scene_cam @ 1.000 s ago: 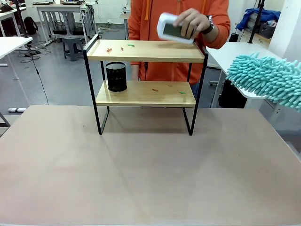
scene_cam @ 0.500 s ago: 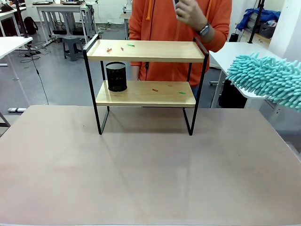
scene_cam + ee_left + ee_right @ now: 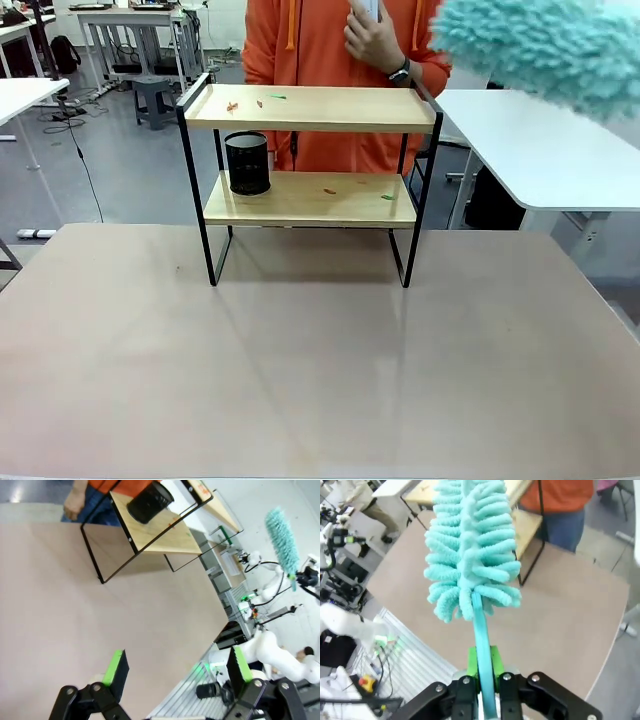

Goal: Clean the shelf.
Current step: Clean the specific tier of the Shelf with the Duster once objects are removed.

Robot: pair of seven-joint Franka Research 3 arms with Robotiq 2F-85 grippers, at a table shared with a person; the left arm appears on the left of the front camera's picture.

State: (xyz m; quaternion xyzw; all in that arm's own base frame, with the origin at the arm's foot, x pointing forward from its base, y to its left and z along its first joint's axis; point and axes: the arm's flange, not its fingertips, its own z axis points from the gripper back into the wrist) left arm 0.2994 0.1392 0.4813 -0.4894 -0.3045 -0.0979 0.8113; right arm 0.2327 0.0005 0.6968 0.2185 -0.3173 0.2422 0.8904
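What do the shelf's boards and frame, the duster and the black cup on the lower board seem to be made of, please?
The shelf: boards look like light matt wood, pale tan without shine; its frame looks like thin black-painted metal. The duster: soft turquoise tufts, probably microfibre, on a smooth plastic-looking handle. The black cup: possibly metal mesh, too small to tell.

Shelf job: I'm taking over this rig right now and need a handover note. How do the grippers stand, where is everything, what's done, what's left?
The right gripper is shut on the teal duster, held high to the right of the shelf, apart from it.
The left gripper is open and empty above the table.
Small scraps lie on both boards; a black cup stands lower left.
The person's hand holds a white thing at chest height.
Done: no wiping evident. Left: dust both boards.
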